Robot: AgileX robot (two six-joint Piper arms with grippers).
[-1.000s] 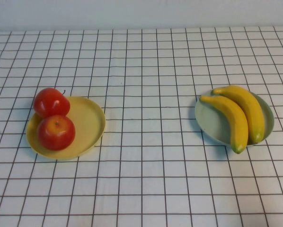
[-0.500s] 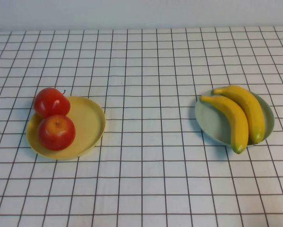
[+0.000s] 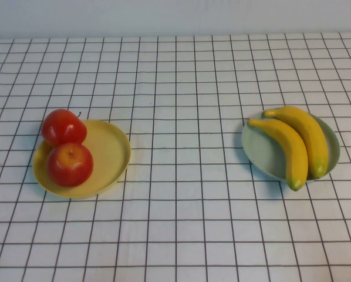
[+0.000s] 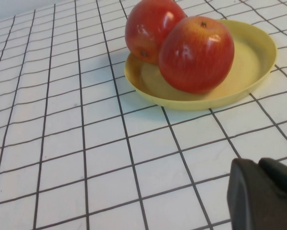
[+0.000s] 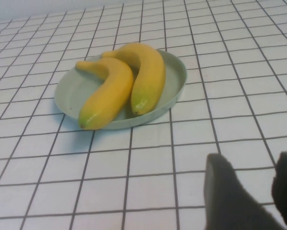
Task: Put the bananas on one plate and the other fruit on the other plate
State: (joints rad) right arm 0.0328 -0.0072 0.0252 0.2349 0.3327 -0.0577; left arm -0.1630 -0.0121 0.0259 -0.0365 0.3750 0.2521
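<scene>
Two red apples (image 3: 67, 150) sit touching on the yellow plate (image 3: 111, 153), well left of the pale blue-green plate (image 3: 260, 155) carrying both bananas (image 3: 296, 147), while the left gripper (image 4: 263, 194), jaws closed and empty, and right gripper (image 5: 251, 191), jaws parted and empty, hover near each plate.

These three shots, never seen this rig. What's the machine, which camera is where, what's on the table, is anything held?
It is a two-armed table robot. The high view looks down from the robot's side; the other two come from cameras on each wrist. On the checked tablecloth, two red apples sit on a yellow plate at the left, and two bananas lie on a pale blue-green plate at the right. The left gripper is shut and empty, near the apples. The right gripper is open and empty, near the bananas. Nothing is held.
</scene>
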